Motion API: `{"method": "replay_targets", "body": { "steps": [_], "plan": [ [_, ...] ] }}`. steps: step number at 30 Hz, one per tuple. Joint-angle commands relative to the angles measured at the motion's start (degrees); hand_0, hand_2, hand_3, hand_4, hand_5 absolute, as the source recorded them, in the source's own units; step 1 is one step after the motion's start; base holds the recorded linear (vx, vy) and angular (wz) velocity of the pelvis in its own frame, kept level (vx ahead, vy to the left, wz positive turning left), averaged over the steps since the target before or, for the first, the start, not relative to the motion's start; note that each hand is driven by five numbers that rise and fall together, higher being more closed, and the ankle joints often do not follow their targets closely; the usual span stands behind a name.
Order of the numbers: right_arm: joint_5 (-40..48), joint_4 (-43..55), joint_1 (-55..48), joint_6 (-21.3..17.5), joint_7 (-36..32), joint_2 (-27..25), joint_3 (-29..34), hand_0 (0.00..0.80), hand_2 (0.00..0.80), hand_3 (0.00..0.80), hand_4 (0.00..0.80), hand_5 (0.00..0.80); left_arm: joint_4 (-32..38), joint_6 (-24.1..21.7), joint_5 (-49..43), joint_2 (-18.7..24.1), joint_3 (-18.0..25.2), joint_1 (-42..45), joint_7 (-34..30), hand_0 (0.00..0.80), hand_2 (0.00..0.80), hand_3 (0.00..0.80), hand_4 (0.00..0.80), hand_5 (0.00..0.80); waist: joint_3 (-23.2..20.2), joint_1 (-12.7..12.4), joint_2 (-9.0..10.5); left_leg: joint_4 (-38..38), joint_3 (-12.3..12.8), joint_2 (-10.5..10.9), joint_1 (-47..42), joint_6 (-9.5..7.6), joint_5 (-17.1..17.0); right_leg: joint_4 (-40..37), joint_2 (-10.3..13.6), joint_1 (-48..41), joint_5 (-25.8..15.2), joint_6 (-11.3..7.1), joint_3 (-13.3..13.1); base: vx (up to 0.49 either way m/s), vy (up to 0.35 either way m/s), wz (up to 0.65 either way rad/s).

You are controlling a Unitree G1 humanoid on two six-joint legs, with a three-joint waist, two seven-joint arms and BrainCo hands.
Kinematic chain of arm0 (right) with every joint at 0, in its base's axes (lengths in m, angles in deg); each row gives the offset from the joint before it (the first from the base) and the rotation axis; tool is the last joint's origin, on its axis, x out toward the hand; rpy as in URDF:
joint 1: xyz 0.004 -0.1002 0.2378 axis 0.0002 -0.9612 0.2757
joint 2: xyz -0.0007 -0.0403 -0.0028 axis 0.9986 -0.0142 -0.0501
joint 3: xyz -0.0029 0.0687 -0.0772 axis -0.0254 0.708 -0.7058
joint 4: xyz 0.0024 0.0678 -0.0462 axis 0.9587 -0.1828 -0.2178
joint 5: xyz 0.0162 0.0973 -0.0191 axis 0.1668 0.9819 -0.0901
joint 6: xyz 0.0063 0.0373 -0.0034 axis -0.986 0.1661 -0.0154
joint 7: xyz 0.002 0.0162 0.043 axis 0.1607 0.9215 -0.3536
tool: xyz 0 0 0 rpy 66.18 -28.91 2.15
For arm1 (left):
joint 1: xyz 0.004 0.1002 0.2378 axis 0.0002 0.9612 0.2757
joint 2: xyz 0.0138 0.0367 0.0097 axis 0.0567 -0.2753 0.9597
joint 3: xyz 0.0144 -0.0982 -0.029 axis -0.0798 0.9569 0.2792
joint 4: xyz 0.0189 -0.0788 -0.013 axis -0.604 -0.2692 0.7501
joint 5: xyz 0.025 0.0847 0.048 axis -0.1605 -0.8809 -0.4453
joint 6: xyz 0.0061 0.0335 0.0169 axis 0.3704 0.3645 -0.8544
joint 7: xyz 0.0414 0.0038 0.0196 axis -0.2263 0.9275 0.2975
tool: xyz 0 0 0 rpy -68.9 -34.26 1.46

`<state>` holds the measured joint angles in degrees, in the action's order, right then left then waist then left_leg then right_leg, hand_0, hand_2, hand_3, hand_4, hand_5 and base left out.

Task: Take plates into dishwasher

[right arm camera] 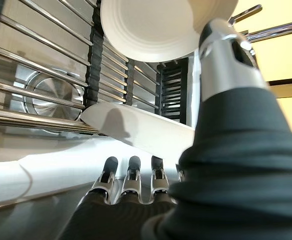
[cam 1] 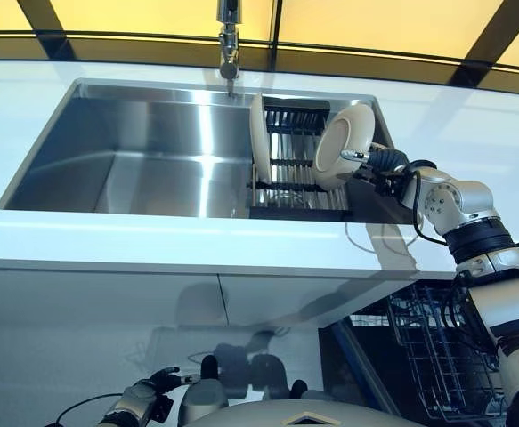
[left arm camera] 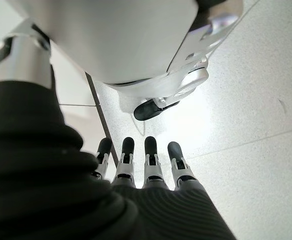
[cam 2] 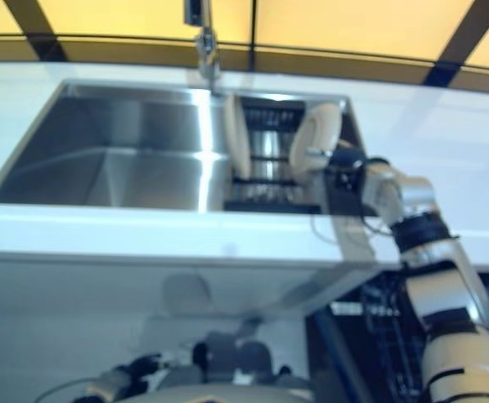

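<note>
1. The right hand point(cam 1: 379, 165) is reaching into the right end of the sink point(cam 1: 143, 156), with its fingers point(right arm camera: 130, 172) lying in a straight row under the rim of a white plate point(right arm camera: 135, 131) and its thumb point(right arm camera: 226, 45) rising beside the plate next to it.
2. The thumb and fingers are spread open, not pinching either plate.
3. In the eye views the nearer round plate point(cam 1: 344, 145) is leaning tilted at the hand, its face turned toward the basin.
4. A second plate point(cam 1: 259, 138) is standing upright on edge further left in the same dark drying rack point(cam 1: 290, 191), apart from the first.
5. The rack is sitting inside the sink, just right of the tap point(cam 1: 229, 44).
6. A white counter point(cam 1: 81, 245) is running around the sink.
7. Below the counter, on the robot's right, a dark wire dishwasher basket point(cam 1: 437, 351) is showing, with no plates visible in it.
8. The left hand point(left arm camera: 146, 165) is hanging low by the robot's side, its fingers extended and relaxed over a pale floor point(left arm camera: 256, 100), holding nothing.
</note>
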<state>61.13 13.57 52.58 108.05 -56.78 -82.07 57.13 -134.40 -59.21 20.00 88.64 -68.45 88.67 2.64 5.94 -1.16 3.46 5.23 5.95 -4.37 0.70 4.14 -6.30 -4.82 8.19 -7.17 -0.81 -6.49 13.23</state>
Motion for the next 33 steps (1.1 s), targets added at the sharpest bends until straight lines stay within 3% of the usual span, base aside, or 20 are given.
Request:
{"method": "replay_targets", "body": {
  "steps": [1, 14, 15, 16, 17, 33],
  "plan": [
    [-2.0, -4.8, 8.8, -0.6, 0.9, -3.1, -3.0, 0.000, 0.000, 0.000, 0.000, 0.000, -2.4, 0.0, 1.4, -0.1, -5.3, -0.1, 0.7, 0.000, 0.000, 0.000, 0.000, 0.000, -1.3, -3.6, -1.45, -1.0, 2.4, -1.1, -2.9, 0.81, 5.3, 3.3, 1.9, 3.6, -0.5, -3.13, 0.0, 0.036, 0.008, 0.04],
    [-4.9, -15.8, 13.3, -1.4, -0.7, -7.0, -1.8, 0.000, 0.000, 0.000, 0.000, 0.000, -2.7, -1.1, 5.3, -0.1, -5.7, 0.8, 1.9, 0.000, 0.000, 0.000, 0.000, 0.000, 0.7, -6.1, -2.88, -1.0, 0.2, -1.4, 0.5, 1.31, 3.7, 3.8, 2.2, 4.3, 0.1, -2.53, 2.1, 0.004, 0.005, 0.10],
    [-4.9, -16.3, 13.5, -1.7, -0.4, -7.2, -1.7, 0.138, 0.138, 0.138, 0.138, 0.138, -2.6, -1.2, 5.3, -0.1, -5.7, 0.7, 1.9, 0.000, 0.000, 0.000, 0.000, 0.000, 0.9, -6.2, -2.97, -1.0, 0.1, -1.4, 0.7, 1.34, 3.6, 3.9, 2.2, 4.4, 0.2, -2.48, 2.1, -0.054, 0.015, 0.21],
    [-5.5, -17.1, 14.1, -2.0, -0.1, -7.7, -1.5, 0.596, 0.596, 0.596, 0.596, 0.596, -2.6, -1.6, 5.3, -0.1, -5.8, 0.7, 1.8, 0.000, 0.000, 0.000, 0.000, 0.000, 1.2, -6.3, -3.19, -1.0, 0.0, -1.5, 1.0, 1.40, 3.5, 4.1, 2.3, 4.7, 0.3, -2.34, 2.3, -0.058, 0.013, 0.23],
    [-5.7, -17.2, 14.4, -2.1, 0.4, -7.9, -1.6, 0.800, 0.800, 0.800, 0.800, 0.800, -2.5, -1.8, 5.4, 0.0, -6.0, 0.7, 1.9, 0.000, 0.000, 0.000, 0.000, 0.000, 1.5, -6.3, -3.32, -1.0, -0.1, -1.5, 1.3, 1.41, 3.4, 4.2, 2.3, 4.9, 0.3, -2.29, 2.3, -0.068, 0.013, 0.22],
    [-13.2, -17.1, 15.8, -8.4, 1.5, -10.6, -2.7, 0.800, 0.800, 0.800, 0.800, 0.800, -1.2, -2.4, 3.0, -0.2, -7.6, 1.0, 1.6, 0.000, 0.000, 0.000, 0.000, 0.000, 1.0, -5.6, -3.52, -0.9, 0.4, -1.7, 0.0, 1.63, 3.8, 3.6, 2.3, 4.1, 0.2, -2.14, 2.4, -0.017, 0.004, 0.02]
  ]
}}
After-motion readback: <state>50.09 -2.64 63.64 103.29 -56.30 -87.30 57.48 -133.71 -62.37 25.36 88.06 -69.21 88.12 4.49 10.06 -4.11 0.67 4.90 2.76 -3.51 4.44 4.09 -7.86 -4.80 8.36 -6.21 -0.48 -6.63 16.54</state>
